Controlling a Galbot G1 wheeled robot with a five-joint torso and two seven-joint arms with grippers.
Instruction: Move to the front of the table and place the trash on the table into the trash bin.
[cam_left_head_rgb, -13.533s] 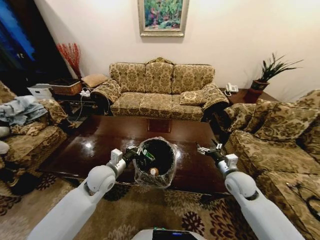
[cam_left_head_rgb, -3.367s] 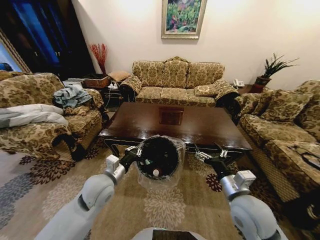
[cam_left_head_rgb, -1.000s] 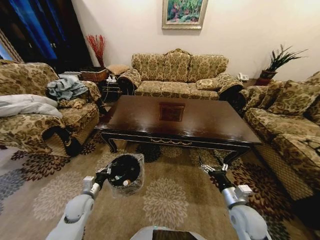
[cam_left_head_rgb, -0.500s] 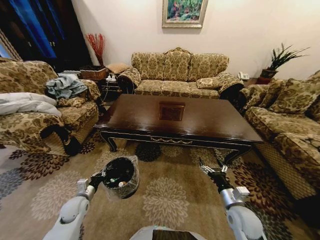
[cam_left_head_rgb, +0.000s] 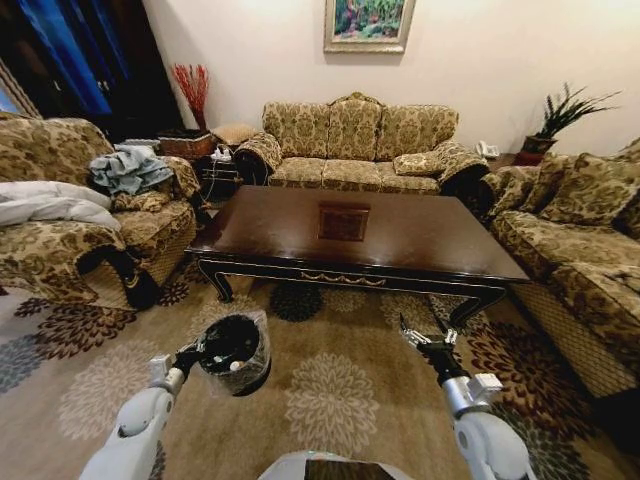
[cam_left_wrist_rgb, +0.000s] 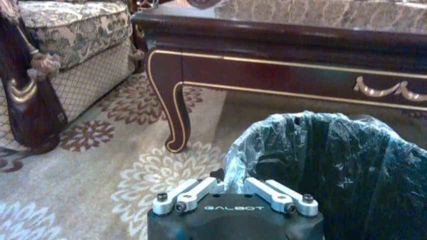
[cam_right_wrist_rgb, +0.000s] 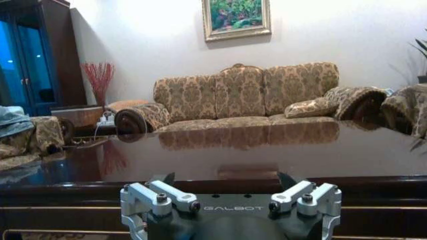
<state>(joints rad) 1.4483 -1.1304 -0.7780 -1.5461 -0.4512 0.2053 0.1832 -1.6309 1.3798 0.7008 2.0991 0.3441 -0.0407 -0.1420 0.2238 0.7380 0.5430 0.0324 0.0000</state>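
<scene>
The left gripper (cam_left_head_rgb: 190, 353) was found low over the carpet (cam_left_head_rgb: 330, 400), off the table's front-left corner, with its fingers closed on the rim of the trash bin (cam_left_head_rgb: 235, 352); the left wrist view confirmed the clamp on the near rim and the clear liner bunched over it (cam_left_wrist_rgb: 233, 170). The bin hung or rested just above the carpet, whether it touched the floor could not be determined. A pale round item lay inside it, judged to be part of the trash, though it was too small to identify. The bin was judged light and fairly stiff in its wall, but the crinkly bag was slippery and soft, so a hold on the rim alone could slide or let the bin tilt; a grip pinching both bag and hard rim together was judged the sound one. The table (cam_left_head_rgb: 300, 262) stood ahead of the robot, its glossy top bare apart from the square inlaid panel (cam_left_head_rgb: 343, 222); no bottle or can was seen on it, so the clearing appeared done. The right gripper (cam_left_head_rgb: 425, 338) was held out before the table's front edge, toward its right end, fingers apart and holding nothing, as the right wrist view (cam_right_wrist_rgb: 230, 197) also showed.
</scene>
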